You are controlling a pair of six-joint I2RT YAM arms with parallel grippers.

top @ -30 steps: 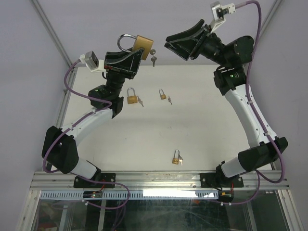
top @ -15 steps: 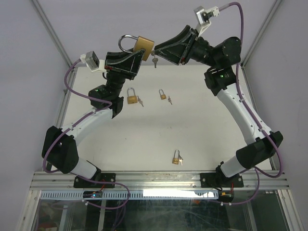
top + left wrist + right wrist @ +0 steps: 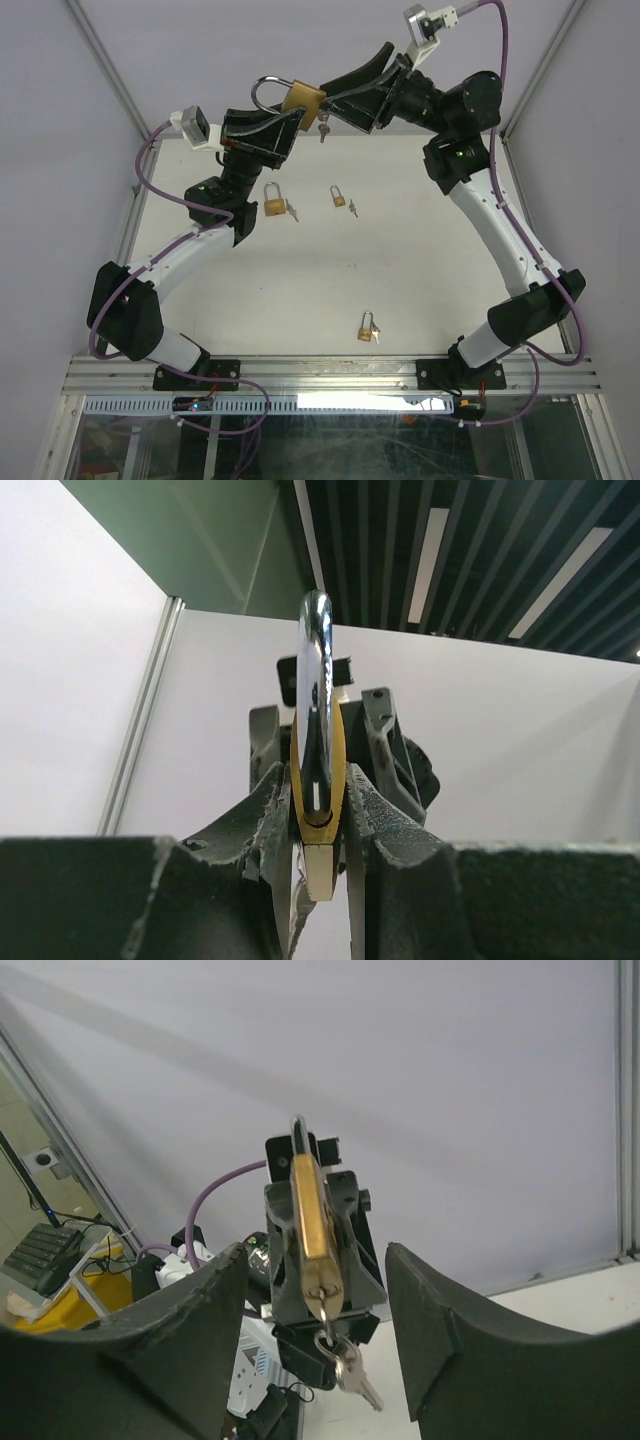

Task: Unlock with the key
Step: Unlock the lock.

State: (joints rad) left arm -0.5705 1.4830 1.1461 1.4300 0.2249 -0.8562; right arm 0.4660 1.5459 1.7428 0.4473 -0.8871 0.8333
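- The white tabletop [image 3: 400, 290] fills the middle of the top view and is evenly lit.
- Pale panels [image 3: 60, 130] wall it in at its left, far and right edges, joined at the corners by aluminium posts [image 3: 108, 75].
- An aluminium rail [image 3: 330, 372] runs along the near edge, with a glass pane [image 3: 330, 445] below it.
- Above the far panel, the left wrist view shows a ceiling of dark slats [image 3: 380, 550] with long strip lights [image 3: 430, 545] and a green wall [image 3: 200, 540].
- Beyond the enclosure's left side, the right wrist view shows room clutter: something yellow [image 3: 45, 1310] and what looks like a dark keyboard [image 3: 40, 1250].
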